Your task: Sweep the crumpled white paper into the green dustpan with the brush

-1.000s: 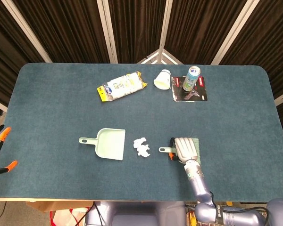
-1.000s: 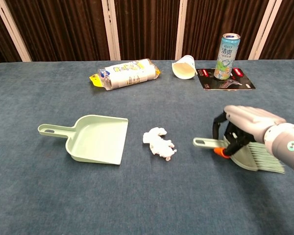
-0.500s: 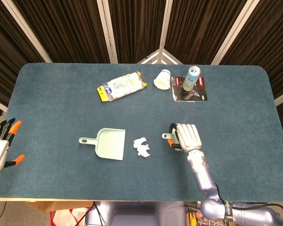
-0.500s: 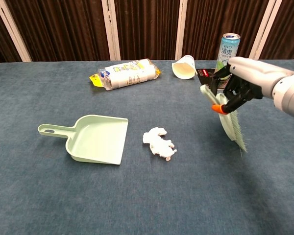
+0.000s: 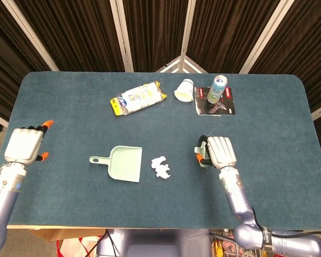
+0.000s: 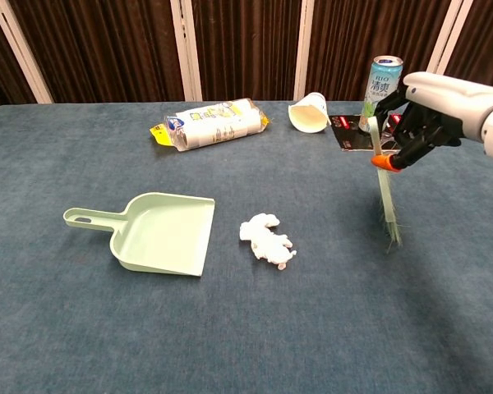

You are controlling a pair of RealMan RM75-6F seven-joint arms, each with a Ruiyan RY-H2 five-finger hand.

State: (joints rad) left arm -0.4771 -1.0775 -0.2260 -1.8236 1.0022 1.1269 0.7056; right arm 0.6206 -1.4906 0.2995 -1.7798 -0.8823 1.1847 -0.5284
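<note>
Two hands and seven table items were logged, placed relative to the green dustpan [image 6: 160, 234].

Left hand [image 5: 25, 145]: well left of the dustpan at the table [image 5: 69, 203] edge, holding nothing, finger and thumb apart; seen in the head view only.

Green dustpan: lay flat, handle pointing left, open mouth facing right.

Packet of paper cups: behind the dustpan, on its side.

Crumpled white paper [image 6: 266, 239]: just right of the dustpan mouth, apart from it, resting on the table.

Paper cup [image 6: 309, 112]: tipped over, behind and right of the dustpan.

Can [image 6: 380, 84]: upright on a dark card [image 6: 378, 133], far right and behind.

Brush [image 6: 383, 189]: well right of the dustpan, beyond the paper, hanging bristles-down, reaching down to the table.

Right hand [image 6: 427, 111]: closed around the brush handle.

Risks, as judged: the brush looked pinched near its top and could swivel or slip on contact. A fast stroke could flick the light paper past the dustpan. The dustpan was unheld and could slide left when pushed.
</note>
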